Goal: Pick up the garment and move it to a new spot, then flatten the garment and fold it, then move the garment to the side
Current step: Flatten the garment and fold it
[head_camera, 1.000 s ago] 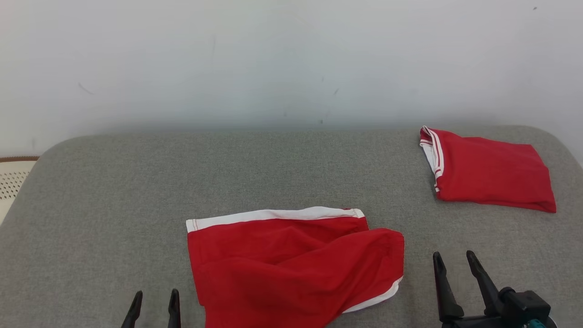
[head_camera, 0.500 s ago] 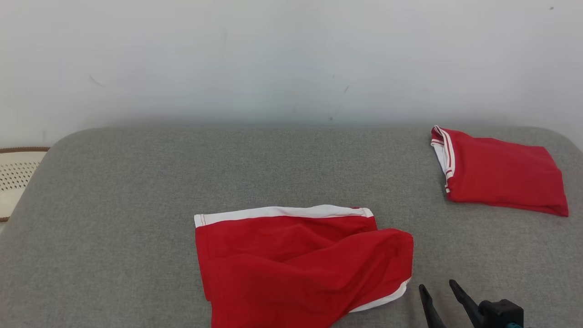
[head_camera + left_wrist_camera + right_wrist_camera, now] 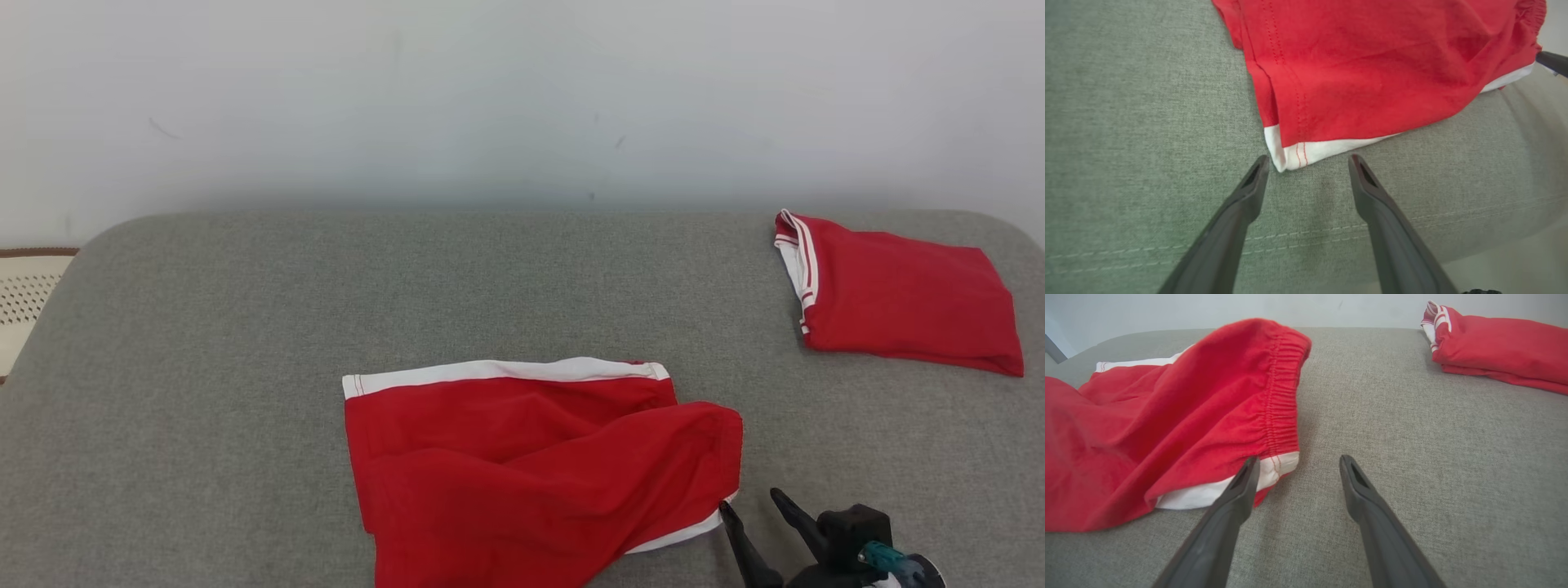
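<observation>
The garment (image 3: 531,465) is a pair of red shorts with white trim, lying rumpled near the front of the grey cushioned surface (image 3: 245,327). My right gripper (image 3: 749,506) is open at its lower right corner, one finger touching the white hem. In the right wrist view the right gripper (image 3: 1297,459) straddles the hem corner of the garment (image 3: 1167,428) beside the elastic waistband. In the left wrist view my left gripper (image 3: 1308,160) is open just short of the garment's (image 3: 1372,69) white-trimmed corner, holding nothing.
A second red garment (image 3: 898,298), folded, lies at the far right of the surface, also visible as the folded garment (image 3: 1498,343) in the right wrist view. A pale perforated object (image 3: 24,294) sits past the left edge. A white wall rises behind.
The head camera shifted. My right gripper dropped lower and moved left up to the garment's hem corner. The left gripper has left the head view. The garment has not moved.
</observation>
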`<state>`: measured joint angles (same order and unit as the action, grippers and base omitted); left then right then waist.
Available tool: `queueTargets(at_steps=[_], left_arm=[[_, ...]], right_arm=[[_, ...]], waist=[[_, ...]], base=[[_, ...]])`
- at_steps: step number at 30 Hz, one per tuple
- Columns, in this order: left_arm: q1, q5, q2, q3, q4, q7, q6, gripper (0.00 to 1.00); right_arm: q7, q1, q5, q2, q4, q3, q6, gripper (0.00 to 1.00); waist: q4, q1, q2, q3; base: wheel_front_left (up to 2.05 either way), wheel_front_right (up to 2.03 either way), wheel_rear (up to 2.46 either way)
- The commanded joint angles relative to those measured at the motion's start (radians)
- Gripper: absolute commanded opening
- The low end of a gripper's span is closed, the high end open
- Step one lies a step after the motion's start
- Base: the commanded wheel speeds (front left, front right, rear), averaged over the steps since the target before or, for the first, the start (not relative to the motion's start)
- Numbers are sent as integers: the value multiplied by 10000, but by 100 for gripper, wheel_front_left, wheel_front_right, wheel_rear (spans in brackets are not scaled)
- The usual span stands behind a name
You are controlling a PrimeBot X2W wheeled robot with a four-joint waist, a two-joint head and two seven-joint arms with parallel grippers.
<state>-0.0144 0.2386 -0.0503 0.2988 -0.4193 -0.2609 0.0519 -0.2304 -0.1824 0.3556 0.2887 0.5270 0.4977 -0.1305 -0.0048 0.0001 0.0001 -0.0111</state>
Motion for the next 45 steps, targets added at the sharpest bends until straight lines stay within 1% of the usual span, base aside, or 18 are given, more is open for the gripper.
queueTargets(at_steps=[1,3,4,14,15,16,18,19,20,28,34,40,45], left_arm=[[165,39,-10,59,-246,-52,23,100],[345,132,-8,171,-513,-52,28,100],[345,132,-8,171,-513,-52,28,100],[825,555,-10,621,-1064,-54,46,100],[881,603,-10,689,-1143,-52,53,72],[948,657,-11,756,-1202,-54,61,45],[1064,650,-10,864,-1246,-54,57,17],[1081,678,-10,899,-1271,-52,44,1],[1098,699,-10,936,-1306,-52,37,0],[991,576,-10,811,-1081,-52,-69,0],[582,362,-10,500,-589,-52,-97,0],[-18,87,-10,-261,477,-52,-193,0],[-297,-246,-20,-861,1751,-52,-84,0]], right_arm=[[-77,-278,141,90,241,220,-4,100],[-84,-611,381,150,622,626,-4,100],[-84,-611,381,150,622,626,-4,100],[-47,-1537,1335,216,1724,2035,-3,100],[-12,-1607,1452,213,1845,2161,-4,79],[8,-1678,1574,216,1964,2303,-4,48],[-34,-1807,1765,239,2114,2532,-4,2],[-67,-1858,1861,254,2189,2625,-4,0],[-75,-1896,1964,265,2250,2714,-4,0],[-287,-1977,2506,388,2420,3088,-4,0],[-354,-1764,2802,475,2094,2948,-4,0],[-361,-1228,3024,711,1011,2324,-4,0],[-320,-680,3161,997,-48,1977,-3,0]], waist=[[3,-1,-1,50],[35,-1,-1,95],[35,-1,-1,95],[277,-1,-1,144],[294,-1,-1,141],[311,-1,-1,137],[346,-1,-1,128],[360,-1,-1,124],[376,-1,-1,118],[377,-1,-1,65],[348,-1,-1,-6],[391,-1,-1,-93],[492,-1,-1,-125]], base=[[0,0,0],[0,0,0],[0,0,0],[0,0,0],[0,0,0],[0,0,0],[0,0,0],[0,0,0],[0,0,0],[0,0,0],[0,0,0],[0,0,0],[0,0,0]])
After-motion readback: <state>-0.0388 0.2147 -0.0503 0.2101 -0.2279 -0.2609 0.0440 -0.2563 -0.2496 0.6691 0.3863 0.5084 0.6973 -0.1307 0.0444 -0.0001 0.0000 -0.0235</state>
